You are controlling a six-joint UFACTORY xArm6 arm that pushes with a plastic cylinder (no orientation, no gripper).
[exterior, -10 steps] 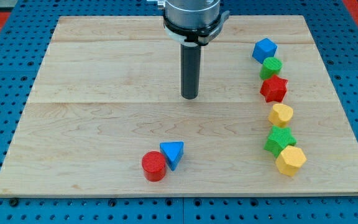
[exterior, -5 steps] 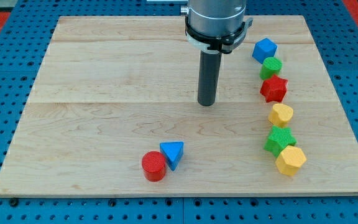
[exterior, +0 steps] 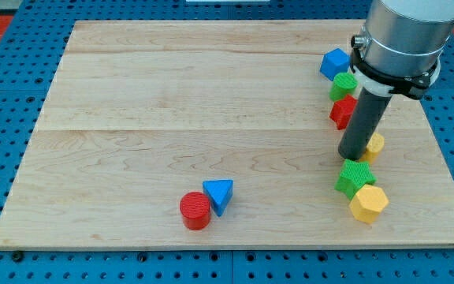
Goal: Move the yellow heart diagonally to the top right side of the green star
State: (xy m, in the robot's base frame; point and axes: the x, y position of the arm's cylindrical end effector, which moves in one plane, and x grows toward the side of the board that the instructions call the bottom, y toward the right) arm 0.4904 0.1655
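Observation:
My tip (exterior: 352,155) stands at the view's right, just left of the yellow heart (exterior: 373,145) and touching or nearly touching it; the rod hides the left part of the heart. The green star (exterior: 353,177) lies directly below the tip. A yellow hexagon (exterior: 368,203) touches the star at its lower right. The red star (exterior: 342,111) is partly hidden behind the rod, above the heart.
A green cylinder (exterior: 343,83) and a blue cube (exterior: 335,62) continue the column upward at the right. A red cylinder (exterior: 195,211) and a blue triangle (exterior: 219,194) sit together at the lower middle of the wooden board (exterior: 172,102).
My tip has moved from the middle of the board to the right and down, ending beside the yellow heart. The yellow heart has moved to the right; the other blocks look unmoved.

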